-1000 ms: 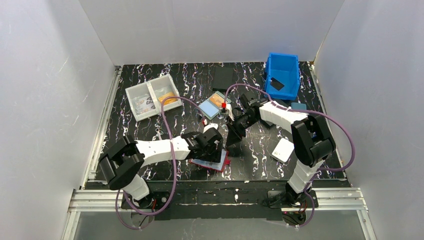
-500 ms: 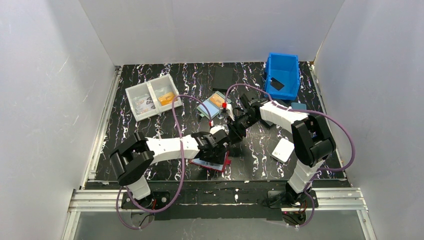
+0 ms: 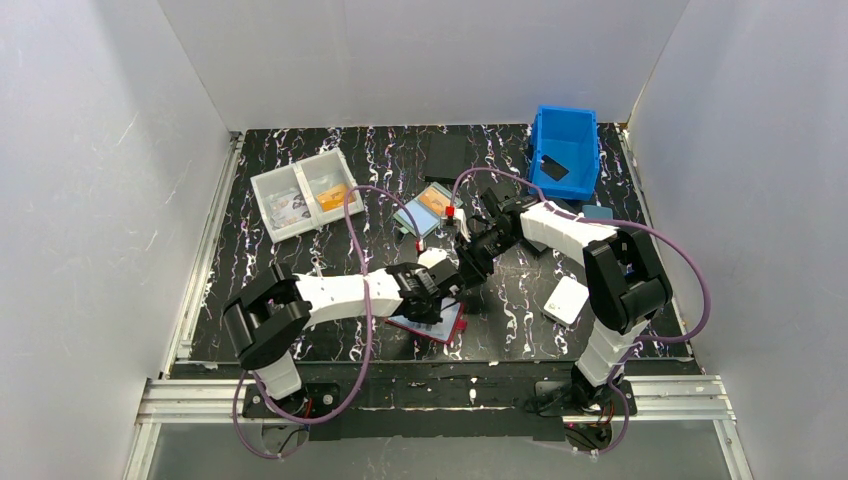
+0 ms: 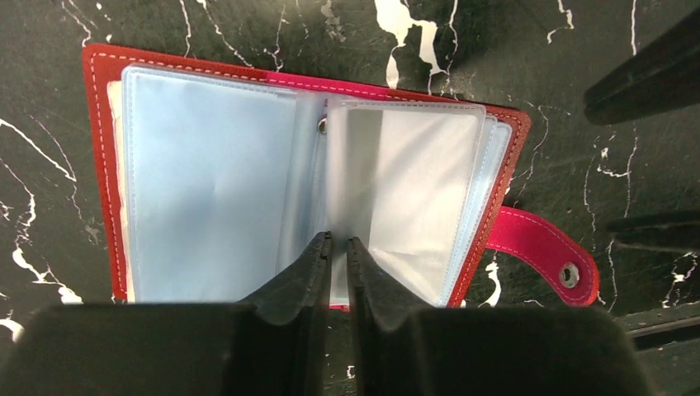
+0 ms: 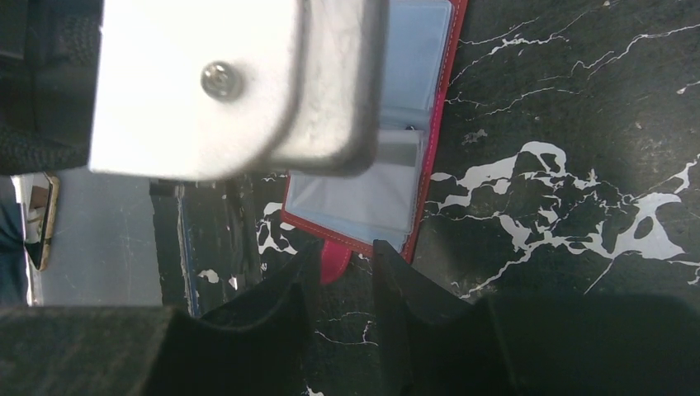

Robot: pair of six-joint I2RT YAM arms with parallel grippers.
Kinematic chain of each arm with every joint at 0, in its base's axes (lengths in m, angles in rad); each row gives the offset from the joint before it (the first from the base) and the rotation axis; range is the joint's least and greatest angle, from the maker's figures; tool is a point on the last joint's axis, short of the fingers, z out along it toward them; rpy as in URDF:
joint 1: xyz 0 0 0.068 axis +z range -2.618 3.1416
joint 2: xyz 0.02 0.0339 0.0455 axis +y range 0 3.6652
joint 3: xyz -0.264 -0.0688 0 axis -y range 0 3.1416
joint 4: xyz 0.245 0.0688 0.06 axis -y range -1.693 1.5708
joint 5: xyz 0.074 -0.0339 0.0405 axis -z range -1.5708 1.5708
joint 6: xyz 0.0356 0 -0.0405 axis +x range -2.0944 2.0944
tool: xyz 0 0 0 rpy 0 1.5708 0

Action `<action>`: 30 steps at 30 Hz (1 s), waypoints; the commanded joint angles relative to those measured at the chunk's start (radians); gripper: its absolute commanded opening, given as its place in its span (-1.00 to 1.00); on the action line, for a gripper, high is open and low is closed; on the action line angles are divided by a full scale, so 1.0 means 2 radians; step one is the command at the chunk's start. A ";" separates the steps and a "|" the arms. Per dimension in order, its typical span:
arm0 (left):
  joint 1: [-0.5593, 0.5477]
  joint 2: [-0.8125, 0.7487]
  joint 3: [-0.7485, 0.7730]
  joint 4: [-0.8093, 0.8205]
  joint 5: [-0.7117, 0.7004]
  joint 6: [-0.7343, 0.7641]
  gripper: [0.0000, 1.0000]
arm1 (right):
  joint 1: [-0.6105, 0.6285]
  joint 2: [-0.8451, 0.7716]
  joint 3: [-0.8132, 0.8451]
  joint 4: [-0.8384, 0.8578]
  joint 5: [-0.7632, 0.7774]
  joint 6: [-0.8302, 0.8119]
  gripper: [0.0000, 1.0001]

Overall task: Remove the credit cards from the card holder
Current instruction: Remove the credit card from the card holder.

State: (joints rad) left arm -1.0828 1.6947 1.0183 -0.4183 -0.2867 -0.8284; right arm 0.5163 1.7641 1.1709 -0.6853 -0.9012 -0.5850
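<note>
The dark-red card holder (image 4: 99, 165) lies spread open on the table, light-blue sleeves up, with its snap tab (image 4: 536, 252) out to the right. My left gripper (image 4: 338, 241) is shut on the lower edge of a pale clear sleeve (image 4: 413, 190) at the fold. I cannot tell the credit cards apart from the light-blue sleeves. In the top view the card holder (image 3: 447, 326) is half hidden under my left gripper (image 3: 440, 292). My right gripper (image 5: 347, 245) hovers part open above the table, clear of the snap tab (image 5: 333, 262), its fingers apart and not pinching it.
A white two-part tray (image 3: 300, 192) sits at the back left and a blue bin (image 3: 565, 150) at the back right. A teal-framed case with an orange card (image 3: 425, 208) lies behind the grippers. A white box (image 3: 566, 298) rests by the right arm.
My left gripper stayed over the open card holder and its jaws closed from wide apart onto a sleeve. The right gripper has hardly moved.
</note>
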 commanded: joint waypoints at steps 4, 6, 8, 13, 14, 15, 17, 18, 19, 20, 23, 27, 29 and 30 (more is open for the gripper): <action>0.015 -0.026 -0.079 0.052 0.026 -0.022 -1.00 | -0.003 0.002 0.014 -0.016 -0.019 -0.017 -0.24; 0.026 -0.037 -0.103 0.081 0.047 -0.028 -1.00 | -0.002 0.007 0.015 -0.026 -0.021 -0.028 -0.24; 0.035 -0.047 -0.125 0.109 0.063 -0.034 -1.00 | -0.001 0.013 0.017 -0.038 -0.021 -0.044 -0.22; 0.063 -0.078 -0.182 0.188 0.110 -0.052 -1.00 | 0.011 0.022 0.015 -0.052 -0.013 -0.076 -0.03; 0.070 -0.083 -0.194 0.203 0.121 -0.058 -1.00 | 0.012 0.022 0.013 -0.048 -0.011 -0.074 0.00; 0.075 -0.087 -0.205 0.225 0.128 -0.064 -1.00 | 0.013 0.023 0.011 -0.043 -0.009 -0.069 0.01; 0.082 -0.094 -0.222 0.243 0.139 -0.074 -1.00 | 0.013 0.022 0.007 -0.032 -0.013 -0.055 0.05; 0.084 -0.097 -0.226 0.246 0.141 -0.075 -1.00 | 0.013 0.021 0.004 -0.025 -0.021 -0.044 0.06; 0.085 -0.099 -0.228 0.247 0.142 -0.076 -1.00 | 0.014 0.019 -0.002 -0.011 -0.029 -0.024 0.08; 0.086 -0.102 -0.230 0.249 0.143 -0.077 -1.00 | 0.016 0.017 -0.007 0.004 -0.035 -0.008 0.11; 0.091 -0.114 -0.238 0.253 0.143 -0.081 -1.00 | 0.021 0.010 -0.020 0.049 -0.016 0.046 0.17; 0.109 -0.140 -0.269 0.282 0.161 -0.099 -1.00 | 0.020 0.015 -0.022 0.060 -0.006 0.069 0.21; 0.122 -0.156 -0.297 0.315 0.173 -0.117 -1.00 | 0.020 0.027 -0.027 0.085 0.018 0.114 0.21; 0.124 -0.158 -0.305 0.325 0.176 -0.122 -1.00 | 0.020 0.028 -0.029 0.094 0.032 0.128 0.21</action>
State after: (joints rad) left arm -0.8547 1.4055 0.4713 0.2409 0.0513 -1.0492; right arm 0.5533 1.8034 1.1282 -0.5697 -0.8890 -0.4332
